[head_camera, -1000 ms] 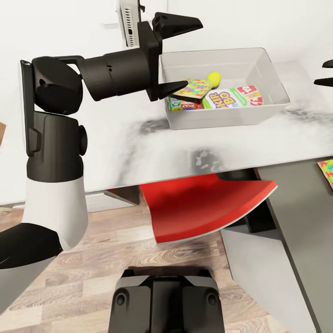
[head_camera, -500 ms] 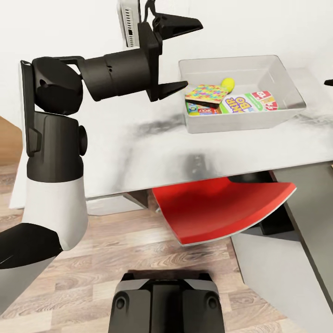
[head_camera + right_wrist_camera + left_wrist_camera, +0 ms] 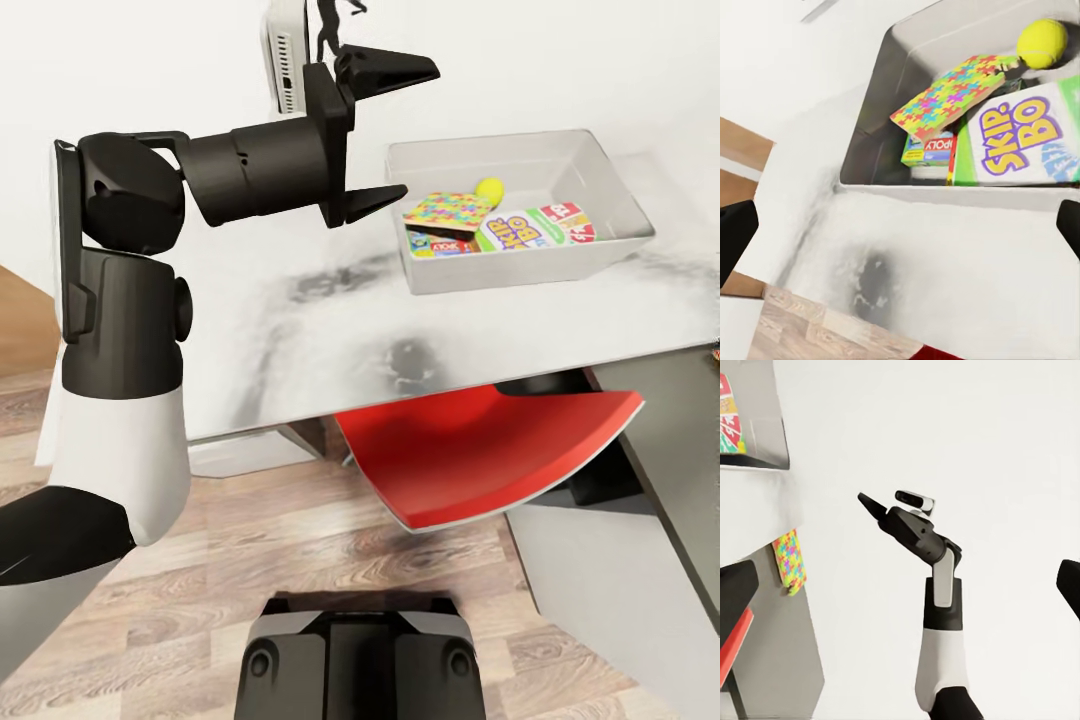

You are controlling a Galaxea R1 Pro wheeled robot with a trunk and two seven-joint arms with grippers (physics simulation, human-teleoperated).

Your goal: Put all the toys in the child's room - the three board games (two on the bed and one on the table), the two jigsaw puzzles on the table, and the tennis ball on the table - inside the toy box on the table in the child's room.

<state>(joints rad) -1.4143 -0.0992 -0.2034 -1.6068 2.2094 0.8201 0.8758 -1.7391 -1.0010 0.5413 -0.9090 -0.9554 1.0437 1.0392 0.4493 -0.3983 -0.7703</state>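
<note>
The light-grey toy box [image 3: 616, 190] stands on the pale table [image 3: 330, 330]. Inside it a jigsaw puzzle [image 3: 448, 210] leans on the Monopoly board game [image 3: 440, 243], beside the Skip-Bo board game [image 3: 522, 228] and the tennis ball [image 3: 490, 187]. The right wrist view looks down on the same puzzle [image 3: 949, 97], ball [image 3: 1042, 43] and Skip-Bo box [image 3: 1020, 139]. My left gripper [image 3: 420, 130] hangs open and empty just left of the box. My right gripper [image 3: 900, 232] is open out of the head view, past its right edge. A second jigsaw puzzle [image 3: 789, 561] lies on the dark-grey section.
A red chair [image 3: 490, 450] is tucked under the table's front edge. The lower dark-grey section [image 3: 680, 430] runs along the right. A white wall unit [image 3: 285, 50] hangs behind my left gripper. Wood-plank floor [image 3: 250, 550] lies around my base [image 3: 360, 660].
The whole head view has shifted, so the camera moved: the toy box now sits further right. The right fingertips have left the view's right edge. My left arm keeps its pose.
</note>
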